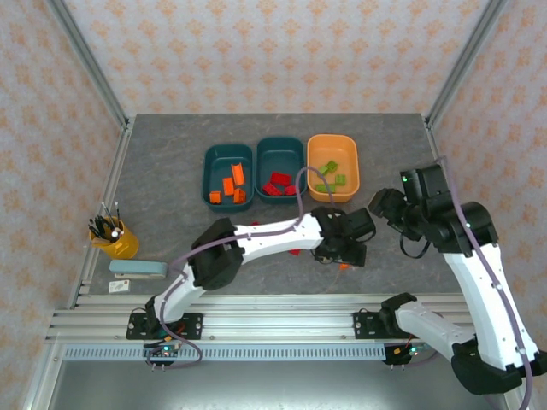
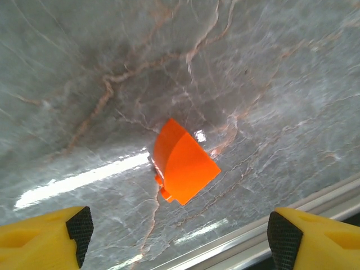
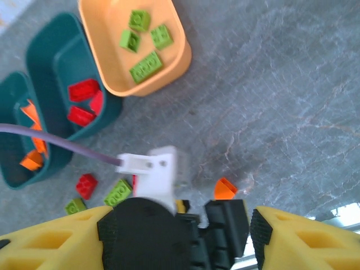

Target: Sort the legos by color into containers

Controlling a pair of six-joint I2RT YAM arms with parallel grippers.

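Our left gripper [image 2: 180, 239] is open: its two yellow fingers with black pads [image 2: 80, 226] stand wide apart low over the table [image 1: 171, 162], and nothing is between them. Just beyond the fingertips an orange brick [image 2: 183, 163] with one rounded side lies on the grey marble surface, touching neither finger. From above, this gripper [image 1: 342, 250] is near the front edge, right of the middle, and the brick [image 1: 344, 266] shows as a small spot at its near side. Our right gripper [image 3: 180, 236] is open too and holds nothing. It hangs higher, to the right and farther back [image 1: 385, 205], and its camera looks down on the left arm's black wrist and the same brick [image 3: 225, 188]. Left of that wrist, a red brick [image 3: 85, 184] and two green bricks [image 3: 117, 192] lie loose on the table. At the far side, three tubs stand in a row. The left teal tub [image 1: 208, 175] holds orange pieces [image 1: 232, 184], the middle teal tub [image 1: 281, 141] holds red pieces [image 1: 278, 184], and the orange tub [image 1: 333, 138] at the right holds green pieces [image 3: 146, 66]. Near the left edge stands a yellow cup [image 1: 120, 246] with pens.
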